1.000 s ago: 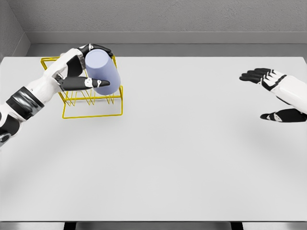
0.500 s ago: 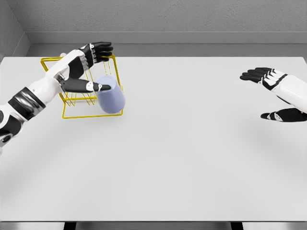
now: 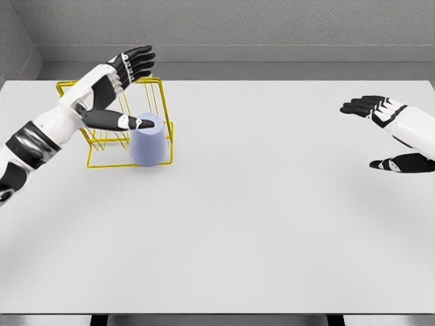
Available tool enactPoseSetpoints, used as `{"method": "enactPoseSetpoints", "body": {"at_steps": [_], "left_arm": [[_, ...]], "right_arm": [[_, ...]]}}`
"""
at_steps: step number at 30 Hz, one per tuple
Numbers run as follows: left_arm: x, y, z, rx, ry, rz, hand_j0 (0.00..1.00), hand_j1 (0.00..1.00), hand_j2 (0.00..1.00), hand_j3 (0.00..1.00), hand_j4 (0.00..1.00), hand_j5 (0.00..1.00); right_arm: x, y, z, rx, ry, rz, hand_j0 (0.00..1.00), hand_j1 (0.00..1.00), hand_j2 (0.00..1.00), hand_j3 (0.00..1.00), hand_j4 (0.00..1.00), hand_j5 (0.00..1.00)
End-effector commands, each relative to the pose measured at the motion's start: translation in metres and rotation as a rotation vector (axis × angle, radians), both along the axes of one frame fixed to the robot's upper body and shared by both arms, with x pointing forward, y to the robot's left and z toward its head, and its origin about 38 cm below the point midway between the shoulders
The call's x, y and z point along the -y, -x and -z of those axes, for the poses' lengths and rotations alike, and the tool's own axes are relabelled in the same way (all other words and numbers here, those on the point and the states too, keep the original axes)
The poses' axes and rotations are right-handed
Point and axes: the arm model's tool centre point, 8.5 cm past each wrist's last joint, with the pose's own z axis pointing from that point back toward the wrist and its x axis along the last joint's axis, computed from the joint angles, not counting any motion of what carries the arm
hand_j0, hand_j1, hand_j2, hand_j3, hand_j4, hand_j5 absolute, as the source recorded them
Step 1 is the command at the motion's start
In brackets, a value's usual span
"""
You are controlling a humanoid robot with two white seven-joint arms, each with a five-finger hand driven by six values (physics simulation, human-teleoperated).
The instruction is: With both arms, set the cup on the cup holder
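- The left hand (image 3: 121,88) had let go of the cup (image 3: 147,140) and lifted above the cup holder (image 3: 122,123), fingers spread, thumb near the cup's base.
- The cup had dropped from the grasp, tipped, then settled upside down at the holder's front right corner; placement looked largely done.
- The cup was a plain pale-blue cylinder, open end down.
- The right hand (image 3: 387,132) hung open, well apart from the holder.

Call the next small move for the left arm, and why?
Probably draw the left hand up and back, away from the yellow wire cup holder. Its fingers are spread and hold nothing; the lavender cup stands upside down at the holder's front right corner, with only the thumb near its base. The right hand hovers open, far right.
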Motion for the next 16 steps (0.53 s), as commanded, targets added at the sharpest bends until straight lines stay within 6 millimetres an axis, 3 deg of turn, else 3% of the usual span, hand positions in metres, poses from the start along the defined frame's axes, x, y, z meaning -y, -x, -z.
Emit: {"method": "enactPoseSetpoints", "body": {"at_steps": [1, 4, 9, 12, 16], "left_arm": [[-0.003, 0.005, -0.01, 0.067, 0.034, 0.018, 1.0, 1.0, 1.0, 1.0, 1.0, 1.0], [-0.012, 0.016, -0.011, 0.132, 0.07, 0.035, 1.0, 1.0, 1.0, 1.0, 1.0, 1.0], [-0.049, 0.035, -0.009, 0.189, 0.042, 0.018, 1.0, 1.0, 1.0, 1.0, 1.0, 1.0], [-0.069, 0.045, 0.0, 0.149, -0.018, -0.01, 1.0, 1.0, 1.0, 1.0, 1.0, 1.0], [-0.081, 0.05, 0.006, 0.125, -0.051, -0.026, 1.0, 1.0, 1.0, 1.0, 1.0, 1.0]], "right_arm": [[0.001, 0.0, -0.001, -0.001, -0.007, 0.001, 1.0, 1.0, 1.0, 1.0, 1.0, 1.0], [0.0, 0.0, 0.0, -0.002, -0.007, 0.0, 1.0, 1.0, 1.0, 1.0, 1.0, 1.0], [0.001, 0.0, -0.001, -0.001, -0.009, 0.001, 1.0, 1.0, 1.0, 1.0, 1.0, 1.0], [0.001, 0.0, 0.0, -0.003, -0.007, 0.001, 1.0, 1.0, 1.0, 1.0, 1.0, 1.0], [0.001, 0.0, 0.0, -0.004, -0.007, 0.003, 1.0, 1.0, 1.0, 1.0, 1.0, 1.0]]}}
